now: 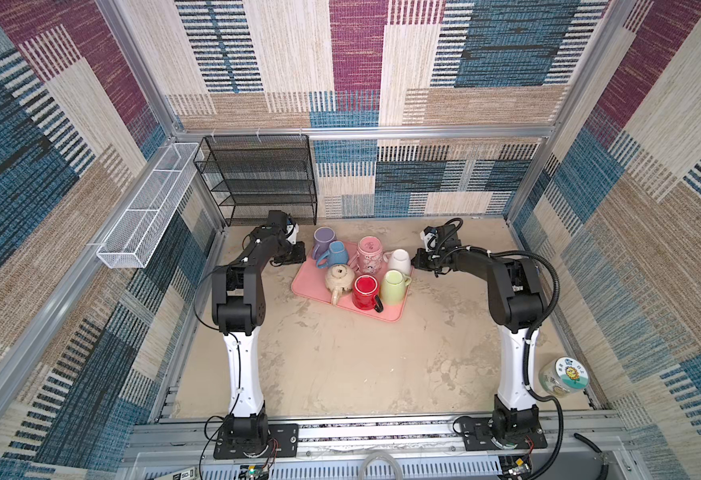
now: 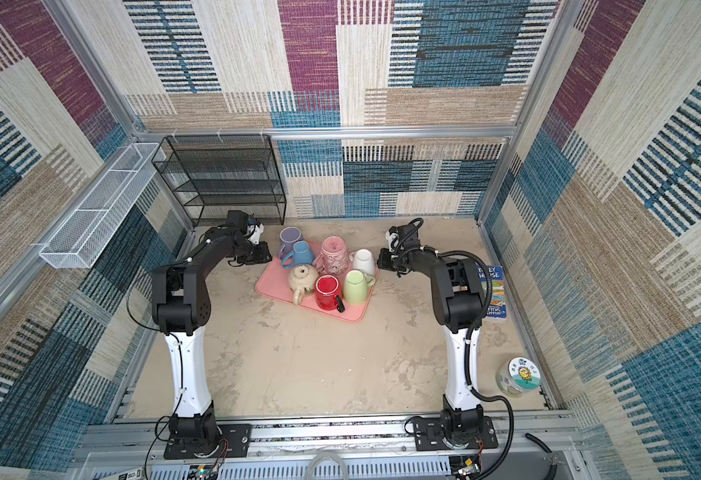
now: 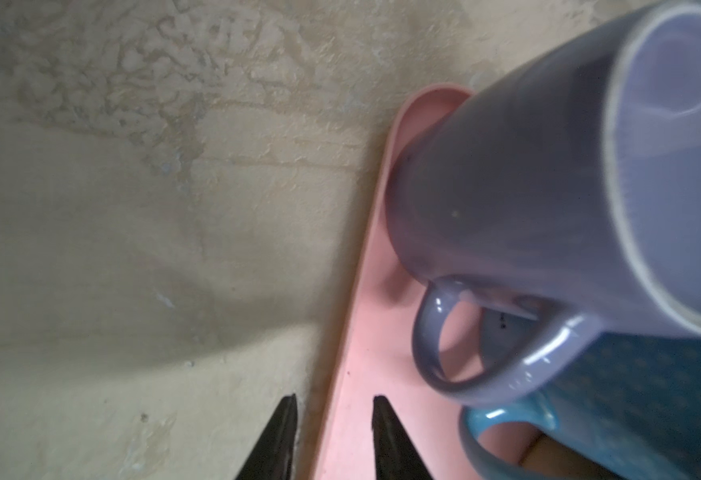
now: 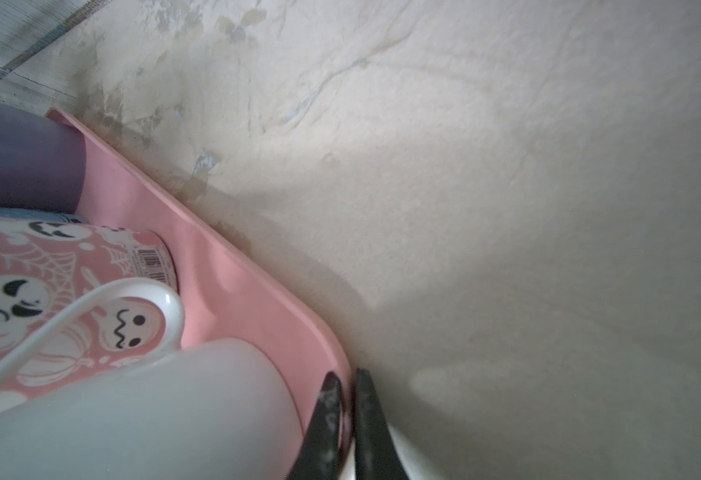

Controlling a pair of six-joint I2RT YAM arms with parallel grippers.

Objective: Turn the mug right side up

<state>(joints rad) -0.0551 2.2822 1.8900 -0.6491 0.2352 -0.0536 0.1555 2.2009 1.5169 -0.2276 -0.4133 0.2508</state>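
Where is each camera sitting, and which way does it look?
Both top views: high over the table, looking down on the pink tray; both arms show.
Left wrist: low beside the tray, facing the purple mug; left gripper tips show.
Right wrist: low at its opposite side, facing the white mug; right gripper tips show.
Shared: both wrist views catch the purple mug and tray.
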